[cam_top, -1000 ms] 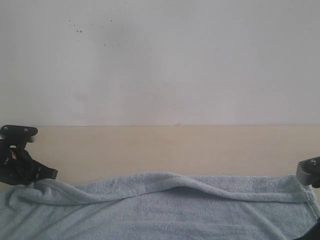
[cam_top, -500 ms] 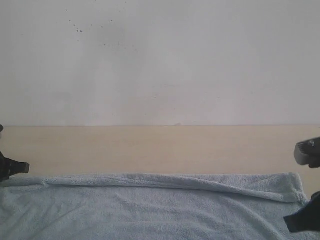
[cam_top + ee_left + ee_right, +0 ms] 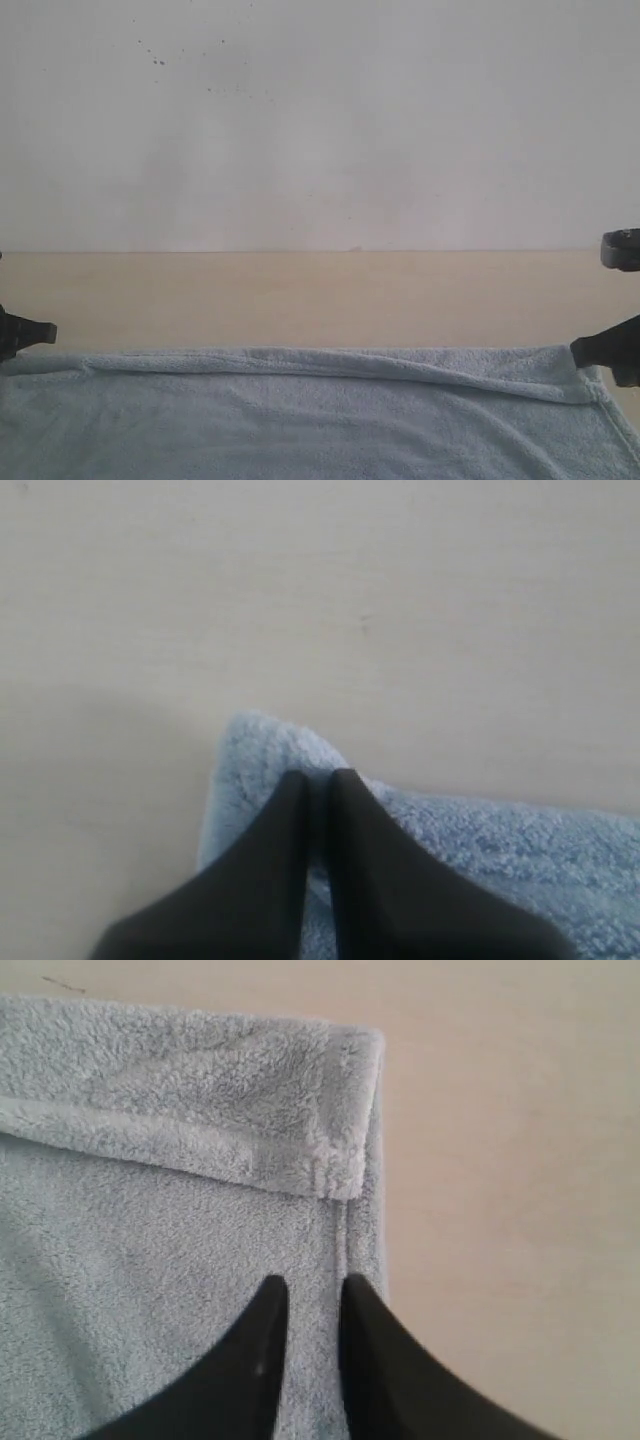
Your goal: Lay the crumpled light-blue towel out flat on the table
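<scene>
- Left gripper (image 3: 319, 776): I am reading its jaws as clenched on one far corner of the towel (image 3: 262, 750), low against the table (image 3: 300, 580).
- Right gripper (image 3: 313, 1282): its jaws are standing slightly parted over the towel's side edge, near the other far corner. I am seeing nothing pinched between them.
- Towel: it is lying stretched across the near part of the table between the two grippers, broadly flat, with no crumpled heap showing.
- Outstanding: a folded strip (image 3: 200, 1130) is lying doubled over along the far edge. I am judging that it needs turning back. The near edge is running out of view, so I cannot tell its state.
- Surface: pale beige and matte, it is running on past the towel.
- Room: a white wall (image 3: 320, 120) with a few dark specks is standing behind.
</scene>
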Controlling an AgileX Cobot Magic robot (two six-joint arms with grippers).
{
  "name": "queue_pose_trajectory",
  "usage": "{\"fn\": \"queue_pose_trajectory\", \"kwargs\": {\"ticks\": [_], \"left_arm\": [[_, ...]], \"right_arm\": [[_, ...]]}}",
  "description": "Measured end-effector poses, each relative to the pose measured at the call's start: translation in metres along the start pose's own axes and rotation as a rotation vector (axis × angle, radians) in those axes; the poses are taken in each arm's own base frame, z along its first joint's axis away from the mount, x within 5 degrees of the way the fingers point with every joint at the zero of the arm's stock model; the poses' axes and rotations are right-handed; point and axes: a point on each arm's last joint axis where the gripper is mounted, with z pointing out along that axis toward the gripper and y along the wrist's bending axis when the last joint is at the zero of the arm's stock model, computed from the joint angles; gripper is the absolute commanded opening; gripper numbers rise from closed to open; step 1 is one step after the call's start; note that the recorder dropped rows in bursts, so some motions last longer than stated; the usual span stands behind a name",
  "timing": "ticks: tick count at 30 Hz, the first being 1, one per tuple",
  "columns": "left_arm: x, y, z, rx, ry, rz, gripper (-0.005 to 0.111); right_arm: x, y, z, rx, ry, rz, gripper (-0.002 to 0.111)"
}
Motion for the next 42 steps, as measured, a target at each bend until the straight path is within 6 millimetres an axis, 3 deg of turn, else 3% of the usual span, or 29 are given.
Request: {"fn": "queue_pose_trajectory", "kwargs": {"ticks": [3,9,21,24,27,42], "left_arm": [[-0.001,0.0,0.0,0.001,-0.007,0.0,0.006],[-0.001,0.0,0.0,0.001,-0.008,0.0,0.006],[-0.001,0.0,0.0,0.002,-0.012,0.0,0.006],[-0.001,0.0,0.0,0.002,-0.012,0.0,0.006],[-0.001,0.0,0.0,0.002,-0.012,0.0,0.006],[-0.001,0.0,0.0,0.002,-0.012,0.0,0.006]], "right_arm": [[-0.001,0.002,0.017,-0.025,0.039,0.005,0.045],[-0.009,0.002,0.046,-0.044,0.064,0.02,0.036],[-0.024,0.0,0.082,-0.038,0.049,0.019,0.037],[-0.028,0.0,0.09,-0.039,0.056,0.019,0.044],[-0.031,0.0,0.093,-0.04,0.055,0.019,0.058],[-0.025,-0.017,0.092,-0.028,0.13,0.025,0.054]]}}
